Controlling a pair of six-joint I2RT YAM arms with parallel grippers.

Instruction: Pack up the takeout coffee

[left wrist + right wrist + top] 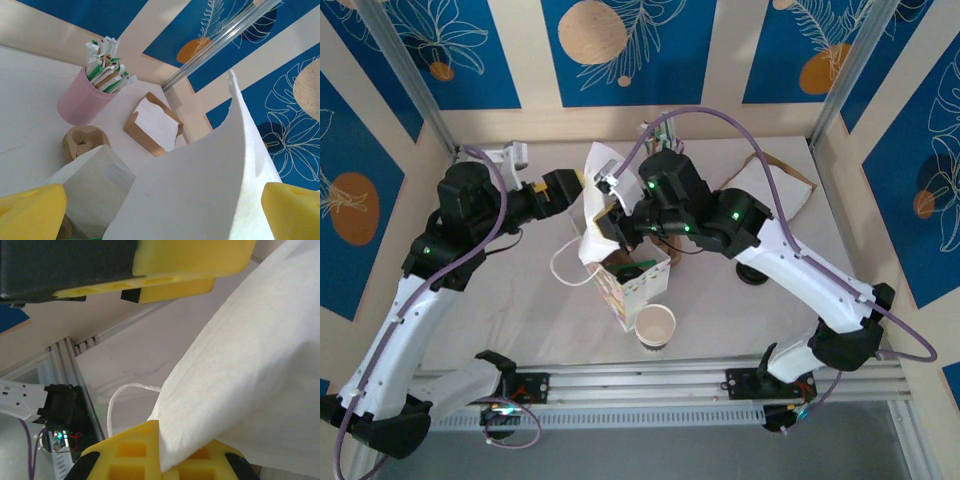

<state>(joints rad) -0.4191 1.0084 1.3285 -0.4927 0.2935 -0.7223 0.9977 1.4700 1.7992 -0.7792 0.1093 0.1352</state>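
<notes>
Left pincer (570, 186): you had it spread wide, yellow fingertips far apart. A loose white napkin rose between them, and I couldn't tell whether either pad touched it.
Right pincer (162, 452): you had it clamped tight on a corner of that napkin, with the paper pinched between the yellow pads.
Patterned paper bag: it stood mid-desk below your two pincers. Its string handle (565, 268) stuck out from its rim to the left, above the desk.
Takeout coffee (752, 273): a round black lid sat on the desk just beside your right forearm, well apart from both pincers. The cup body was hidden.
Lidless cup (655, 325): it stood upright just beside the bag's near corner.
Pink cup of straws (85, 100): it stood at the back, beyond the bag.
</notes>
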